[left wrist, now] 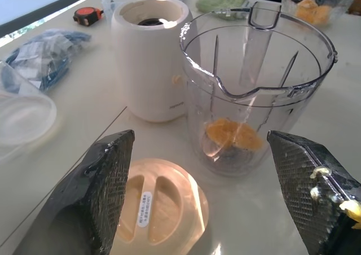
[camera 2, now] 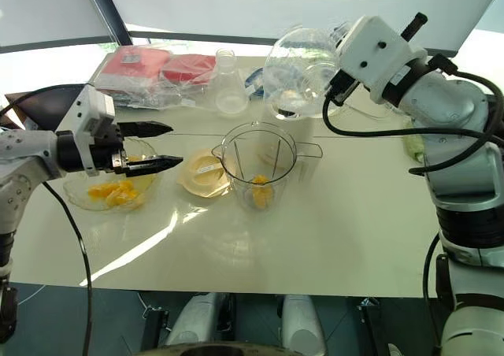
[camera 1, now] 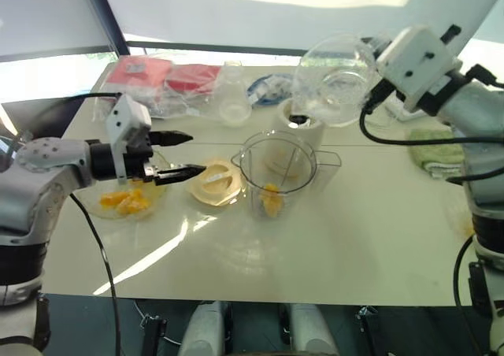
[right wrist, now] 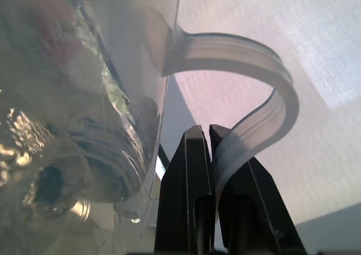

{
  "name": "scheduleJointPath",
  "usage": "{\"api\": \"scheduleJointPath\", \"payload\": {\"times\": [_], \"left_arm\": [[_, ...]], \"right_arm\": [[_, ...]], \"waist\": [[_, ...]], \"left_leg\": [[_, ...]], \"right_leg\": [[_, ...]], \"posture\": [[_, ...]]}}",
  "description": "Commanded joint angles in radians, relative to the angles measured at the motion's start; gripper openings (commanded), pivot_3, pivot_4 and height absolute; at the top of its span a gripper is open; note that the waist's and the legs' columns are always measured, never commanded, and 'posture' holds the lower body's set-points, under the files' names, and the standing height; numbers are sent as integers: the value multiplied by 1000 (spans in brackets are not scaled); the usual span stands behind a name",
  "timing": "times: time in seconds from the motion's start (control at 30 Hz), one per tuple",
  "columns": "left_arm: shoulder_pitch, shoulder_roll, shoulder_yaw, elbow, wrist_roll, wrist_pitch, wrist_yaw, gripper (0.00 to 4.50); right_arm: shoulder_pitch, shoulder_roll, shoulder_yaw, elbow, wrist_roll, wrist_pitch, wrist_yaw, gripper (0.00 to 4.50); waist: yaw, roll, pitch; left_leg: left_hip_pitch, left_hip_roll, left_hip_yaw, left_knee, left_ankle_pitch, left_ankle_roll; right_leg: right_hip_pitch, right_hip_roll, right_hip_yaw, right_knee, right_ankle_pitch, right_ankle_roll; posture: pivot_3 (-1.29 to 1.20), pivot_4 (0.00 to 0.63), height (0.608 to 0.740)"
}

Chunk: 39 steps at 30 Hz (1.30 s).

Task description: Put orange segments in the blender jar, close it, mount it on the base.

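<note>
Nearest, a broad strip of bare table [camera 1: 315,269] is lying open along the front edge, giving free room ahead of both arms, while the far edge is crowding up with red packets [camera 1: 161,80], a flask [camera 1: 234,96] and a green cloth [camera 1: 433,147]. At the left, the left gripper [camera 1: 195,152] is hovering above the table with its fingers spread wide and nothing between them; bits of orange pulp are sticking to one finger [left wrist: 316,187]. It is pointing toward the jar [camera 1: 277,163], which is standing upright near the middle of the table, apart from the fingertips, with its spout facing that gripper. A few segments [camera 1: 272,200] are lying at the jar's bottom, and its mouth is standing open. A pale-yellow lid [camera 1: 214,184] is lying flat on the table between the left gripper and the jar, just beside the jar. Under the left arm, a shallow bowl [camera 1: 110,212] is holding more segments. Behind the jar, the base [left wrist: 149,63] is standing close to it with its dark socket facing up. Above the base, the right gripper [right wrist: 210,136] is pinching the curved handle of a clear jug [camera 1: 335,76], fingers pressed together on it, and is holding the jug tipped in the air.
</note>
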Motion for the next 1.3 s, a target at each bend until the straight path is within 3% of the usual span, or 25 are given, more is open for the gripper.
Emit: {"api": "scheduleJointPath", "payload": {"times": [0.03, 1.03, 1.17, 1.3], "left_arm": [[-26, -2, -2, -24, -9, -3, -3, 3942], [-20, -39, -24, -59, -17, 11, 36, 3942], [-17, -40, -28, -59, -14, 8, 39, 3942], [-17, -42, -31, -60, -12, 6, 40, 3942]], "right_arm": [[-8, -28, -10, -36, -41, -54, 19, 21], [-39, -5, 86, 77, -308, -356, 46, 21], [-35, 8, 75, 81, -310, -354, 50, 21], [0, 135, -23, 32, -155, -111, 48, 21]], "waist": [[0, 0, 0], [-1, 0, 0], [-1, 0, 0], [-2, -2, -1]], "left_leg": [[0, 0, 0, 0, 0, 0], [0, 0, 0, 0, 2, -3], [0, 0, 0, 1, 2, -3], [1, 0, 0, 1, 2, -4]], "right_leg": [[0, 0, 0, 0, 0, 0], [-1, 0, 0, 2, 0, 1], [-1, 0, 0, 3, 0, 0], [0, 1, 0, 4, 1, 0]], "posture": [[0, 150, 740], [0, 150, 740], [0, 150, 740], [0, 150, 740]]}}
